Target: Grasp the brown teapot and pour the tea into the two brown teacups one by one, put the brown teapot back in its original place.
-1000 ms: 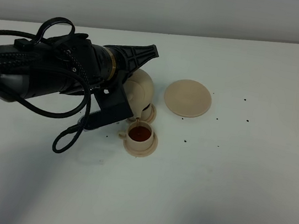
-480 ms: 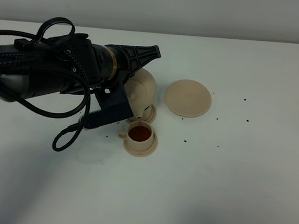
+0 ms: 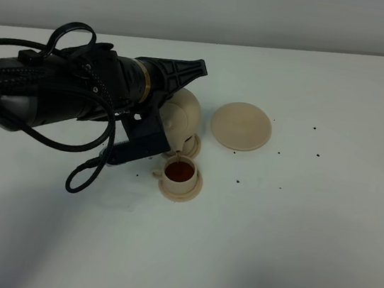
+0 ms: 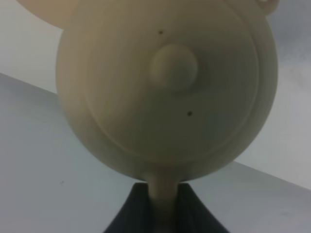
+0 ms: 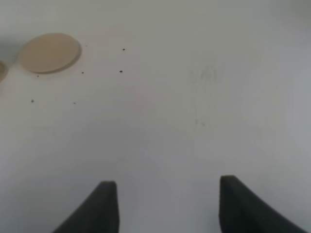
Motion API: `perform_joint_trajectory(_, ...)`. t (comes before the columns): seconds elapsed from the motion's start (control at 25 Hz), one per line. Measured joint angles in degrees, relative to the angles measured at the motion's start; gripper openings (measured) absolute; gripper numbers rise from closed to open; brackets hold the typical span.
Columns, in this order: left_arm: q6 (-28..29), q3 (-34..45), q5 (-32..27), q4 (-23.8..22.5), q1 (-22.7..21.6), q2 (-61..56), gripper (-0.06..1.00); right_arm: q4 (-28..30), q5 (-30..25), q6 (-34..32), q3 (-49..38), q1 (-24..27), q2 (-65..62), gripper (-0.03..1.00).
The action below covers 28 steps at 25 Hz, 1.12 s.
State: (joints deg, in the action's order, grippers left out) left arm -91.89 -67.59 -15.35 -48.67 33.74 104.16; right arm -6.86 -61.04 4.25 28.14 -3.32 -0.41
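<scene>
Beige-tan teapot: I see the brown teapot (image 3: 181,117) tipped over, its spout low over the near teacup (image 3: 180,174); my left wrist view is filled by its lid and knob (image 4: 173,66).
Left jaws: the left gripper (image 4: 163,206) is pressed onto the teapot's loop handle (image 4: 163,194), pinching it between dark fingers (image 4: 131,213).
Near teacup: sits on its small saucer (image 3: 180,189), just below the spout, holding red-brown tea.
Second teacup: only a rim (image 3: 192,144) shows, behind the near cup and partly hidden by the teapot; I cannot tell its contents.
Wide saucer: the wide saucer (image 3: 241,126) lies bare on the white worktop (image 3: 293,237), just beyond the teapot, away from the left jaws.
Right jaws: the right gripper (image 5: 167,204) has its fingers (image 5: 104,206) spread well apart over bare worktop, the wide saucer far ahead.
</scene>
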Motion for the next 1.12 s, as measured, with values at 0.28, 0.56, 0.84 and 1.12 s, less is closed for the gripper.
perform_joint_trajectory(0.28, -0.1, 0.0, 0.2, 0.0, 0.0, 0.0, 0.15, 0.0, 0.0, 0.0, 0.0, 0.0, 0.0, 0.49)
perform_joint_trajectory(0.56, -0.2, 0.0, 0.2, 0.2, 0.0, 0.0, 0.15, 0.0, 0.0, 0.0, 0.0, 0.0, 0.0, 0.49)
perform_joint_trajectory(0.84, -0.2, 0.0, -1.1, 3.9, 0.0, 0.0, 0.15, 0.0, 0.0, 0.0, 0.0, 0.0, 0.0, 0.49)
perform_joint_trajectory(1.12, -0.1, 0.0, -5.6, 10.6, 0.0, 0.0, 0.15, 0.0, 0.0, 0.0, 0.0, 0.0, 0.0, 0.49)
